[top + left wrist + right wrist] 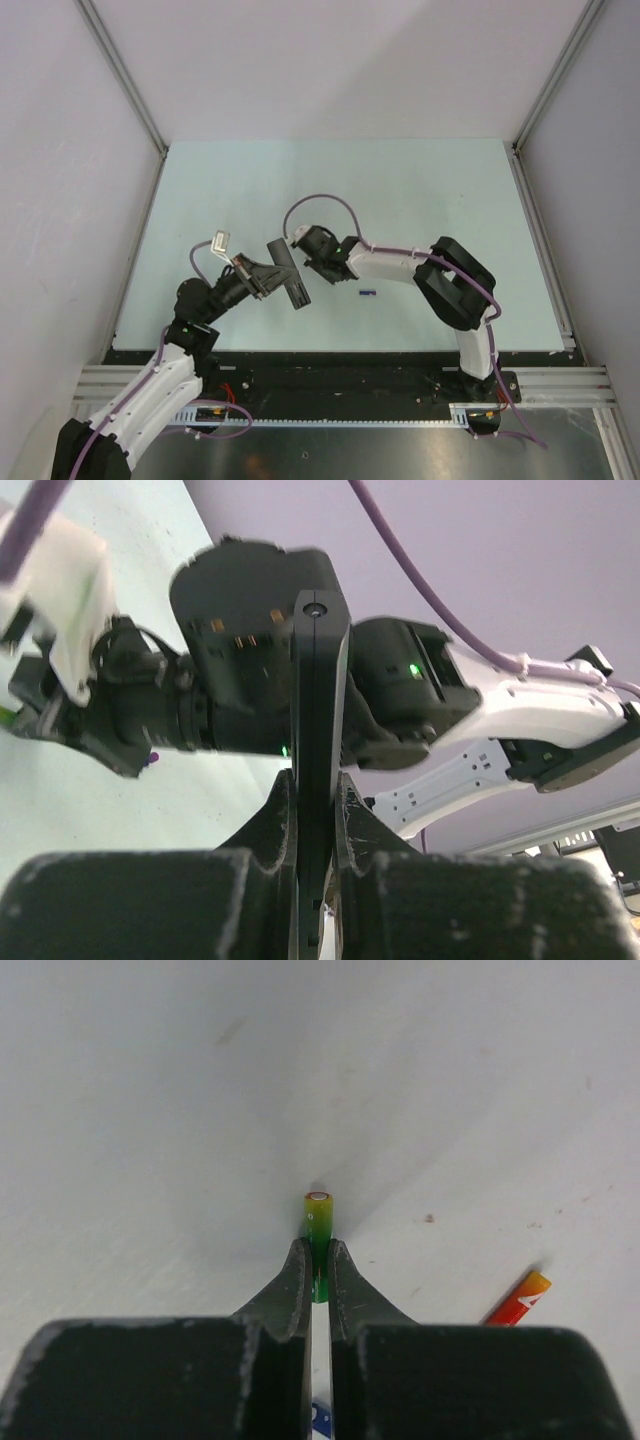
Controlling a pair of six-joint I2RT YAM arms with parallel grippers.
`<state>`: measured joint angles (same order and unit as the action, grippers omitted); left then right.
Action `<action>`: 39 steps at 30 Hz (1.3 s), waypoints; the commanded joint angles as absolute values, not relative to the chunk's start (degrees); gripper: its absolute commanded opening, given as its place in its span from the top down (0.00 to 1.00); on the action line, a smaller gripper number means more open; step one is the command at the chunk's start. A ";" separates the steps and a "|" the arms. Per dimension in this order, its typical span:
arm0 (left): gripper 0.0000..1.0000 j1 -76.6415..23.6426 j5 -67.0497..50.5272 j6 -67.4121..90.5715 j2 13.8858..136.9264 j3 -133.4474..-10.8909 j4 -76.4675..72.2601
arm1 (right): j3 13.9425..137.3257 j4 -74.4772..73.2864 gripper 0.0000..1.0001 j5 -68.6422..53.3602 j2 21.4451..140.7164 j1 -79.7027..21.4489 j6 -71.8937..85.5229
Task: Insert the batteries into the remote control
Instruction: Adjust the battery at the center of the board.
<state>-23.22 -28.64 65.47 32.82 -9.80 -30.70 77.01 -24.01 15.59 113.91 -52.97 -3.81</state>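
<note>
Pinching the green battery (318, 1216), the right gripper (318, 1258) seems at the pick-up step and must next align it with the remote (318, 680), which the left gripper (317, 795) clamps above the middle of the worktop (420, 190).

We note right gripper (318, 1262) pinched on green battery (318, 1216), apparently tip-down; red battery (519, 1300) lies apart on bench (150, 1110).

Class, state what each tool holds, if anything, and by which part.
Left tool: the remote control, across its thickness near mid-length. Right tool: the green battery, below its protruding tip.
</note>
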 commanded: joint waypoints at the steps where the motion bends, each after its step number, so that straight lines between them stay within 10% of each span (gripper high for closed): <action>1: 1.00 -23.03 -29.00 64.77 32.17 -8.96 -31.82 | 74.62 -21.28 1.00 19.34 111.54 -56.16 -17.21; 25: 1.00 -24.35 -31.20 65.48 27.86 -9.23 -31.82 | 71.19 -17.75 1.00 7.29 111.18 -53.35 -42.72; 39: 1.00 -24.35 -30.94 65.74 27.86 -8.61 -31.82 | 69.96 -16.96 0.67 7.03 110.57 -53.00 -39.29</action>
<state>-23.90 -30.39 65.52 28.45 -9.10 -30.26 71.02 -17.82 8.03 110.83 -53.12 -40.62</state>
